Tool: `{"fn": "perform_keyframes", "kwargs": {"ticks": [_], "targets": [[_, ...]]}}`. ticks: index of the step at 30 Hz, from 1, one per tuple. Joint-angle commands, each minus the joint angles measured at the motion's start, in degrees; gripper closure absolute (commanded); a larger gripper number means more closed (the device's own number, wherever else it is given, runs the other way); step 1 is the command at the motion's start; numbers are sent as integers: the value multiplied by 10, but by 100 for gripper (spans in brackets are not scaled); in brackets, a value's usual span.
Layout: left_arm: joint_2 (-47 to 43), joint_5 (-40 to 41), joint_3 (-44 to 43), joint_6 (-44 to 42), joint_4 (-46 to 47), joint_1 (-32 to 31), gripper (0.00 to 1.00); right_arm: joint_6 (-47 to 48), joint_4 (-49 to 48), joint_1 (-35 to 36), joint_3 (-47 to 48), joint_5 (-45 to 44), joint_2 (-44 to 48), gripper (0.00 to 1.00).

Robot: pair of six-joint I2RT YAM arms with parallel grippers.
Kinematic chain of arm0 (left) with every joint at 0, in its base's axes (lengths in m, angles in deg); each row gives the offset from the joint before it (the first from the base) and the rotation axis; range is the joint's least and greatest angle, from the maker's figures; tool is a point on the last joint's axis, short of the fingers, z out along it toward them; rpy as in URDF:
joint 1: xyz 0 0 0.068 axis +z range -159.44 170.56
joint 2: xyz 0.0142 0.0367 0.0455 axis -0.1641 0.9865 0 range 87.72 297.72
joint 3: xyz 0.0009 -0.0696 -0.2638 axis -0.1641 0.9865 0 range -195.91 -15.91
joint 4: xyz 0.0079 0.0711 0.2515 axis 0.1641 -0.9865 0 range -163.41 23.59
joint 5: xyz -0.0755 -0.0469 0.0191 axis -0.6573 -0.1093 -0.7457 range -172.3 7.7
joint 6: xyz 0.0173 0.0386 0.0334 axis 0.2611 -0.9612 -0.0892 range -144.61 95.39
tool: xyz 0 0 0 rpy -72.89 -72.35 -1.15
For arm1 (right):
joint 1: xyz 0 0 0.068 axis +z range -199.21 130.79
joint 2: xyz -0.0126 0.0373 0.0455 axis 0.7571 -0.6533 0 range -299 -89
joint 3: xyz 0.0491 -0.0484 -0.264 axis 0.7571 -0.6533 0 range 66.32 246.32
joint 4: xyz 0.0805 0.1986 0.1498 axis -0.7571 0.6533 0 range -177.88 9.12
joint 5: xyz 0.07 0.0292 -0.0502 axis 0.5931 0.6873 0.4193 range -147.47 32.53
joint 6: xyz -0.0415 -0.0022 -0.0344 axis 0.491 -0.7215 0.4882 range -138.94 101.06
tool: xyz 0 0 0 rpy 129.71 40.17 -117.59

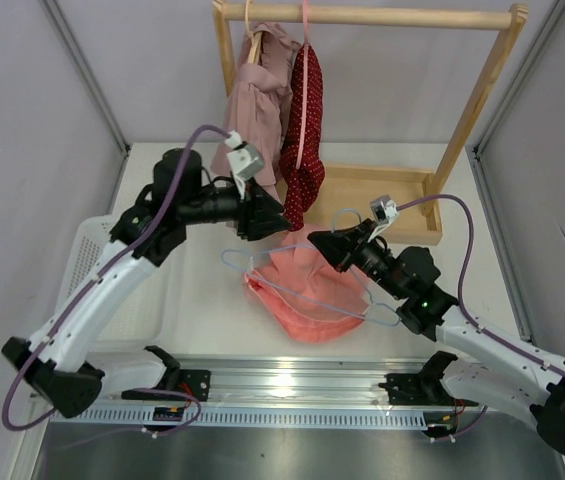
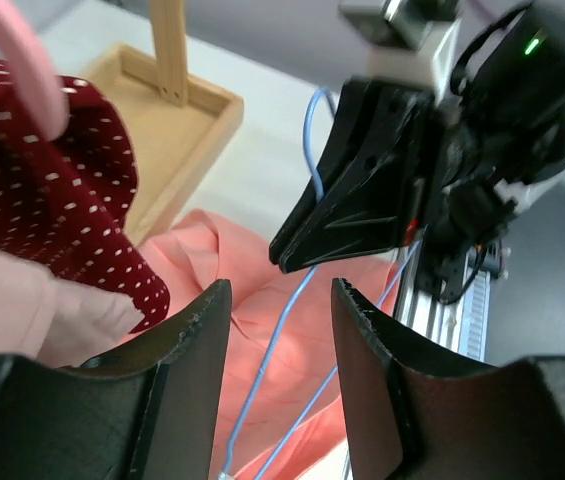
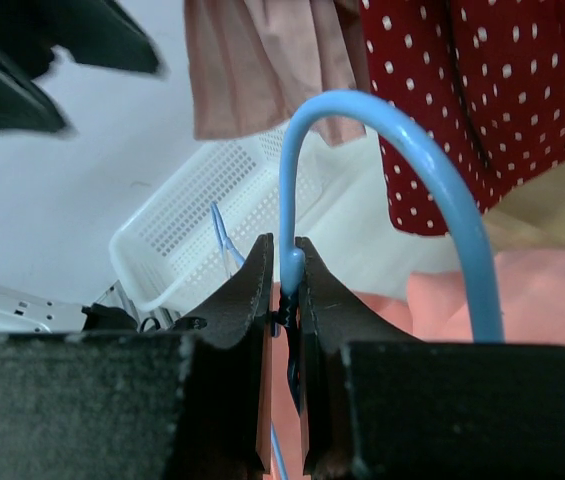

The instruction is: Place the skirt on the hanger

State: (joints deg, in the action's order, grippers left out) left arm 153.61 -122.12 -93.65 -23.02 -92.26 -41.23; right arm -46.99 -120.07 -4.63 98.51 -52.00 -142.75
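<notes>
- The skirt [image 1: 307, 290] lies crumpled on the bench, around the middle and toward its near edge, just in front of the wooden rack's [image 1: 372, 17] base tray.
- The hanger [image 3: 290, 190] is held above the skirt. Its thin blue frame runs over the coral cloth, and its hook rises toward the rack.
- The right gripper [image 1: 320, 240] has its jaws pinched tight on the hanger's neck, at the foot of the hook.
- The left gripper [image 2: 280, 300] hovers above the skirt's far edge with its jaws standing well apart and nothing between them. It faces the right gripper closely.
- A dark red dotted garment [image 1: 307, 130] and a mauve-pink garment [image 1: 257, 110] hang from the rack rail, just beside the left gripper.
- A white basket [image 1: 87, 260] sits at the bench's left edge.
</notes>
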Motion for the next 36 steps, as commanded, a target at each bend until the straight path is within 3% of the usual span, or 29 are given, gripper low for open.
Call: {"fn": "perform_keyframes", "kwargs": {"ticks": [1, 11, 28, 33, 36], "targets": [[56, -18, -71, -97, -79, -29, 50, 17, 11, 3, 53, 8, 29, 100], [124, -8, -63, -140, -99, -84, 51, 24, 41, 1, 77, 9, 44, 100], [122, -75, 12, -120, -42, -100, 55, 20, 76, -39, 106, 31, 60, 100], [126, -105, 21, -117, -22, -101, 70, 19, 78, -39, 106, 31, 61, 100], [124, -140, 25, -106, -2, -100, 86, 19, 79, -41, 106, 31, 63, 100]]}}
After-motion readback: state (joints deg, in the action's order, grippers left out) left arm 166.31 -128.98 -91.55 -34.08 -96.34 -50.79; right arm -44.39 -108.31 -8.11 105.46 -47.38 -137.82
